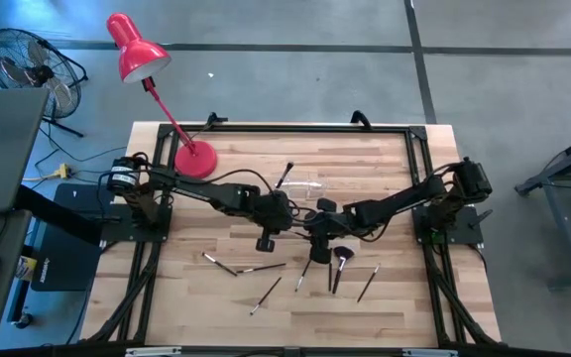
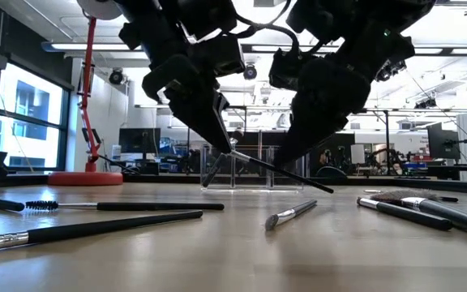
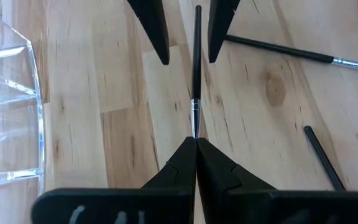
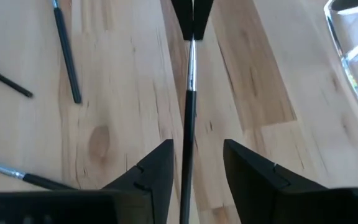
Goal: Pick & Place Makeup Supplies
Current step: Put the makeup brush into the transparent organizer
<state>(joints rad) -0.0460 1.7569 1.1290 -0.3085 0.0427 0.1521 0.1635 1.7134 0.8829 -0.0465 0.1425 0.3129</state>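
A thin black-handled brush (image 3: pixel 197 56) with a silvery ferrule is held in the air over the table's middle, between my two grippers. My left gripper (image 3: pixel 196 142) is shut on its ferrule end. My right gripper (image 4: pixel 197 144) is open, and its fingers stand on either side of the handle (image 4: pixel 188 149) without touching it. In the low view the brush (image 2: pixel 286 173) slants down toward the table's right. Several more brushes lie flat on the wood, among them one with a fluffy black head (image 1: pixel 342 258). My left gripper pinches the brush's thin tip (image 3: pixel 196 127), just past the silvery ferrule, between its two fingertips. The fingers slant down from the table's left (image 2: pixel 221 130). The brush sticks out ahead of them, lifted clear of the table, with its free end lower and toward the right.
A small clear plastic holder (image 1: pixel 305 186) stands just beyond the grippers, with one dark stick (image 1: pixel 285 177) leaning in it. A red desk lamp (image 1: pixel 194 159) stands on the table's far left. Loose brushes (image 1: pixel 266 268) lie toward the near edge, below both arms.
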